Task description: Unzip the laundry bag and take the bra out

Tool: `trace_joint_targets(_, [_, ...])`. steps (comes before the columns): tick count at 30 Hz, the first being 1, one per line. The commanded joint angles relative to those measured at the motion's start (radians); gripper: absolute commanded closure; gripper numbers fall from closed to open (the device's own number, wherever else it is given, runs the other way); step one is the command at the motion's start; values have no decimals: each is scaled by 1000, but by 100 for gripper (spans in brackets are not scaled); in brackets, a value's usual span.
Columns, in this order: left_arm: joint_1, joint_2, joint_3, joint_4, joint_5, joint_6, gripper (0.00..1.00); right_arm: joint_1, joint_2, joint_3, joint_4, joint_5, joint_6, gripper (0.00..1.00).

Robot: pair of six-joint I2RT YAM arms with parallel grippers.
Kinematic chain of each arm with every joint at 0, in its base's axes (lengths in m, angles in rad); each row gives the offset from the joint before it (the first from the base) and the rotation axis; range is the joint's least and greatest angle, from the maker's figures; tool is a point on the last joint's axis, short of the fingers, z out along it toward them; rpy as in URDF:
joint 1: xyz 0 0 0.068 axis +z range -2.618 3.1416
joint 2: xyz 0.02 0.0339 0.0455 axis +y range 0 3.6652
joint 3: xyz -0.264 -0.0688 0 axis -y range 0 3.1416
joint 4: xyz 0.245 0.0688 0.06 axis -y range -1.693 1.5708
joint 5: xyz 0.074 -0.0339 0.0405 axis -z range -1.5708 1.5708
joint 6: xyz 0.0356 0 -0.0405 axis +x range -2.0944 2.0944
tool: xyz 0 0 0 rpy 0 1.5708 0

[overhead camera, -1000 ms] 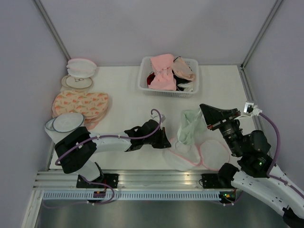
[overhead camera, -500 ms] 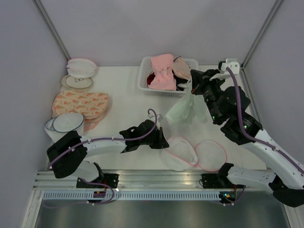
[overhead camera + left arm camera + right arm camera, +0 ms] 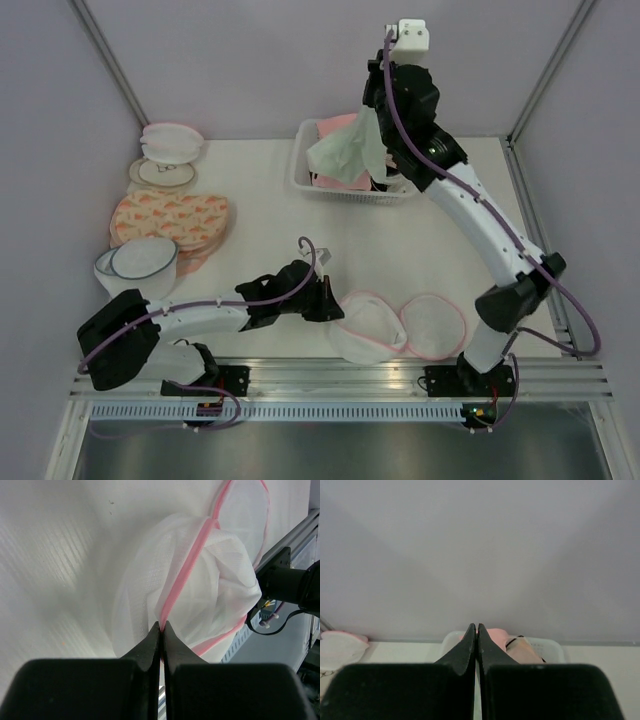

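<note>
The bra [image 3: 345, 150], pinched thinly in our closed right gripper [image 3: 476, 628] above the basket [image 3: 300, 172], may slip loose; our left gripper [image 3: 161, 626] clamps the laundry bag [image 3: 220, 580].

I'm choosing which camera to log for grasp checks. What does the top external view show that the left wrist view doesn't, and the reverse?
Only the top external view shows the pale green bra hanging from the right fingers above the white basket.

Only the left wrist view shows, close up, the left fingers pinched shut on the pink zipper trim.

Both views show the laundry bag lying open on the table.
</note>
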Motion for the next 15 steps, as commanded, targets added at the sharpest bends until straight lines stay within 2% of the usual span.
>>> trace_joint_targets(1, [-4,-62,-14,-13,-16,-10,98,-71,198,217,-84,-79,9,99])
trace_joint_targets(5, [-4,-117,-28,-30,-26,-25,98,-156,425,405,-55,-179,46,100])
trace_joint_targets(6, [-2,-137,-34,-33,-26,-28,98,-168,513,446,-55,-182,58,100])
trace_joint_targets(8, [-2,-163,-45,-45,-35,-37,98,-197,589,533,-50,-176,58,100])
trace_joint_targets(12, [-2,-217,-68,-93,-64,-40,98,-226,680,518,-49,-190,63,100])
trace_joint_targets(15, [-2,-238,-81,-101,-98,-40,98,-242,669,438,-72,-361,89,100])
